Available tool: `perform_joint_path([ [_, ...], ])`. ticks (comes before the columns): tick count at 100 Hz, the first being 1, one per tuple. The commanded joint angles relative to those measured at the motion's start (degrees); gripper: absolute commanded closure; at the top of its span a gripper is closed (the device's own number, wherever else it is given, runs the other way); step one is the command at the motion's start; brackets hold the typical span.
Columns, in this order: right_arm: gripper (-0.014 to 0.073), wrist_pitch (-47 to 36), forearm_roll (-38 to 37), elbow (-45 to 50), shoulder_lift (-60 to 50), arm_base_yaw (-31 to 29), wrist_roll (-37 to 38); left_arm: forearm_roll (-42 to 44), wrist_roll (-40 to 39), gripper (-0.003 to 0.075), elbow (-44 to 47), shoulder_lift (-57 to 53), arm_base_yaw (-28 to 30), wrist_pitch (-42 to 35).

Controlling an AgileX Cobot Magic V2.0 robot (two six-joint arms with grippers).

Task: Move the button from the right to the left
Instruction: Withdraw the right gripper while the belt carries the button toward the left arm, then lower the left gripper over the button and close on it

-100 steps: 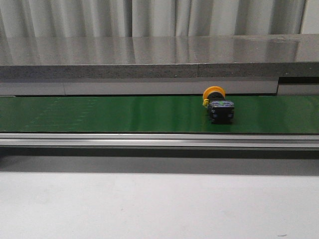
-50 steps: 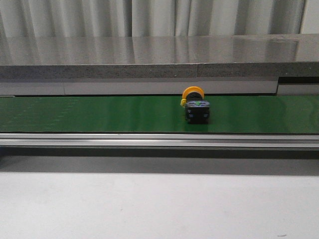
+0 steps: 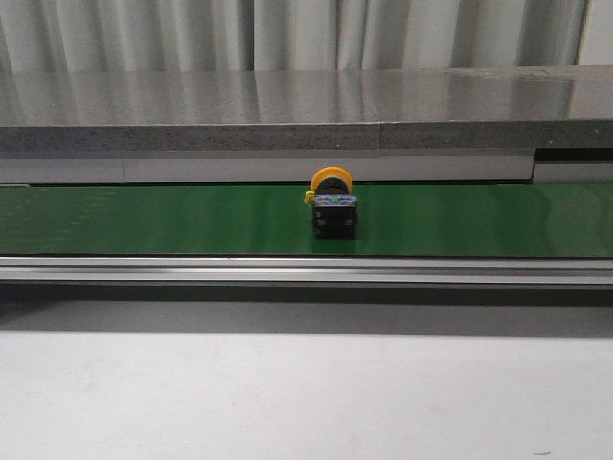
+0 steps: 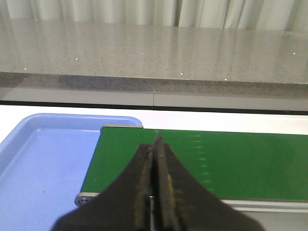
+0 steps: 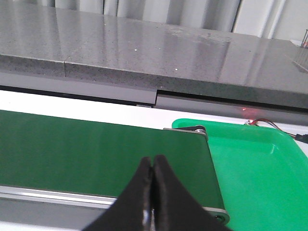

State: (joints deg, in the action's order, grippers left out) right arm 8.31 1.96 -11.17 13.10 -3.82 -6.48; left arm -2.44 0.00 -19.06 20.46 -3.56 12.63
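Note:
The button (image 3: 332, 202) has a yellow-orange round cap and a black boxy body. It stands on the green conveyor belt (image 3: 172, 220) near the middle of the front view. It does not show in either wrist view. My left gripper (image 4: 155, 144) is shut and empty, over the belt's left end. My right gripper (image 5: 153, 166) is shut and empty, over the belt's right end. Neither gripper shows in the front view.
A blue tray (image 4: 38, 168) lies past the belt's left end. A green tray (image 5: 260, 168) lies past its right end. A grey stone ledge (image 3: 306, 105) runs behind the belt, a metal rail (image 3: 306, 270) along its front, and a white table (image 3: 306, 393) lies nearer.
The button has moved steadily leftward along the belt, from right of centre to near the middle. No gripper touches it.

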Motion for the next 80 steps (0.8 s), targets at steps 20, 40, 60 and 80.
perform_joint_path([
  [20,0.0662,-4.7,-0.4,-1.5,0.3,-0.1,0.0,-0.6,-0.5,0.0671,-12.6,16.4,-0.4,-2.6],
  [40,0.0662,-4.7,-0.4,-1.5,0.3,-0.1,0.0,-0.5,0.0,0.0379,-19.8,26.6,-0.4,-0.7],
  [60,0.0662,-4.7,-0.4,-1.5,0.3,-0.1,0.0,-0.5,0.3,0.0169,-26.7,36.1,-1.9,1.5],
  [80,0.0662,-4.7,-0.4,-1.5,0.3,-0.1,0.0,-0.5,0.3,0.0174,-35.1,45.9,-9.3,10.4],
])
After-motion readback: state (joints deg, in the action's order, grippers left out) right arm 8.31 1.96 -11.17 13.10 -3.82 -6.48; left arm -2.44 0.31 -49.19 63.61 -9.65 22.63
